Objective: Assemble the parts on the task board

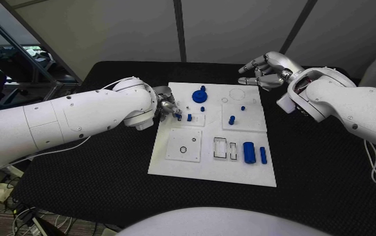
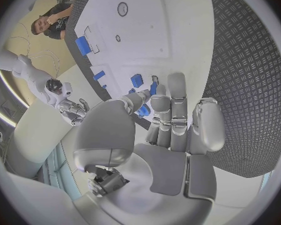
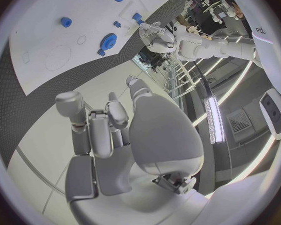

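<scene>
Several blue parts [image 1: 249, 152] dot the white task board [image 1: 215, 171] in your head view, mid-table on the black table [image 1: 321, 160]; your left hand [image 1: 166, 104] sits at the board's left edge by a small blue peg [image 1: 189, 117], while your right hand [image 1: 266, 68] hovers off the far right corner, fingers loosely spread, holding nothing. From your left wrist, fingertips [image 2: 154, 89] meet a small blue piece [image 2: 144, 110]; whether they clamp it, you cannot tell. From your right wrist, a blue gear [image 3: 107, 40] lies well beyond the fingers [image 3: 72, 107].
</scene>
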Available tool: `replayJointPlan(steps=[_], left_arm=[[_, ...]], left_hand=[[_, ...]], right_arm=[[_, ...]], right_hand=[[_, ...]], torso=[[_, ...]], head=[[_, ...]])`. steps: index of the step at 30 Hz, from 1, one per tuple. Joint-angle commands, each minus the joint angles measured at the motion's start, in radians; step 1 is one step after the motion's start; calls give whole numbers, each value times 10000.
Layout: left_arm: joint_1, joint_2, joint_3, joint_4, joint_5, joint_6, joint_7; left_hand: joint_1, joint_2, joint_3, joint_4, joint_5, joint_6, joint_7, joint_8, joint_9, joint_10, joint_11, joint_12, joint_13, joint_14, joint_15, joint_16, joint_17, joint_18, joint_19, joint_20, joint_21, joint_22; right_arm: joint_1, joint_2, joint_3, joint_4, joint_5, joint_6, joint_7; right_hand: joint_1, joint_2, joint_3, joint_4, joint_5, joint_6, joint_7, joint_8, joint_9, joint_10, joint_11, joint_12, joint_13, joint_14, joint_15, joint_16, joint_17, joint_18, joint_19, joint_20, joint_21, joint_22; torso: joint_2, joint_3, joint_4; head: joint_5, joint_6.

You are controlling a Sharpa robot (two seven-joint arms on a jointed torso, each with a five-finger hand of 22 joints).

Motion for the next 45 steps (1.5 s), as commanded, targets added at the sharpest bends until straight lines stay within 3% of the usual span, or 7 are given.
replayJointPlan(steps=[1,45], left_arm=[[-8,24,-2,-23,-212,180,-81],[-53,91,-6,12,-510,785,-126]], left_hand=[[14,131,1382,-1323,51,-28,-61,56,17,41,-17,30,-10,11,-48,26,2,-37,59,26,57,740],[8,125,1401,-1330,60,-34,-61,59,20,21,-18,-10,-69,10,-50,23,1,-29,42,23,28,719]], right_arm=[[16,5,3,12,-18,27,62],[15,17,2,-2,-18,106,52]], right_hand=[[40,67,15,70,60,-26,-7,67,-4,-38,-2,23,5,588,-65,-60,530,57,41,-21,-25,16],[45,73,17,76,71,-20,-8,73,-3,-35,-4,27,5,580,-66,-83,497,57,43,-23,-29,13]], torso=[[2,-1,0],[6,5,-12]], head=[[1,-13],[-25,-87]])
